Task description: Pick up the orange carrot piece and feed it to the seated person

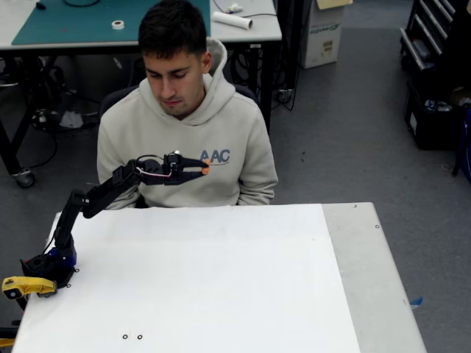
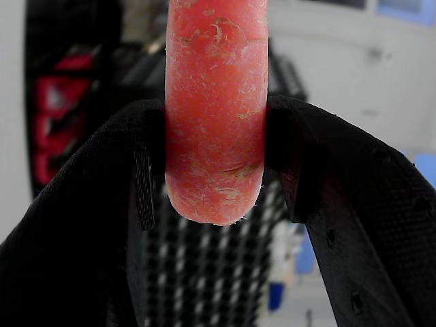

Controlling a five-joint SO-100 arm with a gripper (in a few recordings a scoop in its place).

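Table point(image 1: 221, 294): a white sheet covers most of the top; a bare grey strip runs down the right side in the fixed view.
Seated person point(image 1: 184, 140): sits behind the far edge of the table in a light hoodie with "AAC" on the chest, head bowed toward the arm.
Arm point(image 1: 96, 198): black, based at the table's left edge, reaching up and to the right in front of the person's chest.
Yellow tool point(image 1: 26, 285): lies just beside the arm's base at the left edge.
Gripper point(image 1: 200, 170): held level in front of the hoodie's lettering, both fingers point(image 2: 95, 204) pressed against the sides of the carrot.
Orange carrot piece point(image 2: 216, 109): clamped between the fingers, its rounded end poking out past them in the wrist view; in the fixed view it sits at the gripper's tip, below the person's chin and apart from the mouth.
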